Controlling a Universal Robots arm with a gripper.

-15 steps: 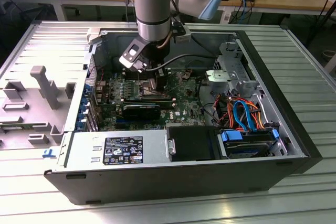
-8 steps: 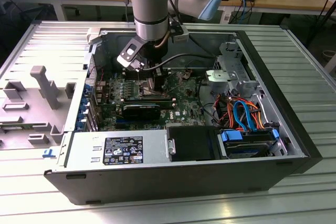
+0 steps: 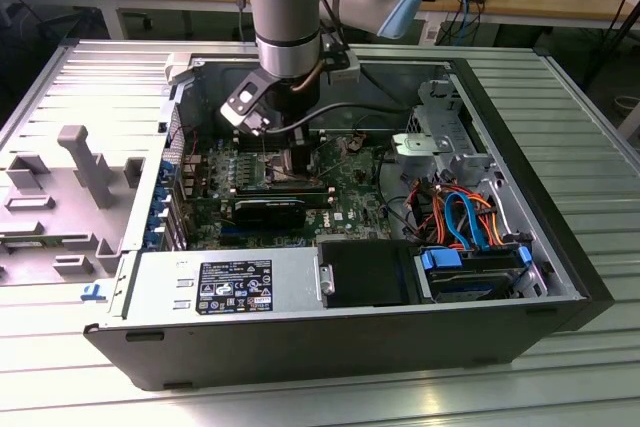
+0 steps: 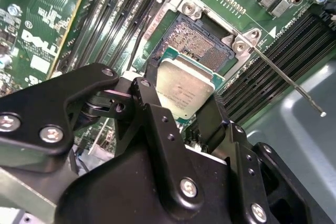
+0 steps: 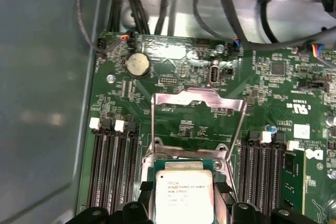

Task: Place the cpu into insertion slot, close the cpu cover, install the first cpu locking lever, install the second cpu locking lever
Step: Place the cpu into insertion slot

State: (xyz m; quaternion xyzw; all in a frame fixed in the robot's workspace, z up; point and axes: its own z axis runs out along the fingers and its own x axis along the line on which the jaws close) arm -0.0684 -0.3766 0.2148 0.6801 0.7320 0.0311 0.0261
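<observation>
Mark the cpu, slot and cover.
cpu (image 4: 184, 88): second wrist view, middle of its silver top.
slot (image 4: 201, 42): second wrist view, its dark pin field.
cover (image 5: 199, 100): first wrist view, frame's silver end bar.

The gripper (image 5: 184, 189) has the cpu (image 5: 184, 198) between its two black fingers (image 5: 145, 188), with the silver top facing the camera, over the insertion slot (image 5: 157, 159). The cpu cover (image 5: 199, 99) stands open beyond the slot. Black memory slots (image 5: 113, 166) lie at both sides on the green board (image 5: 173, 80), which also carries a round battery (image 5: 137, 64).
</observation>
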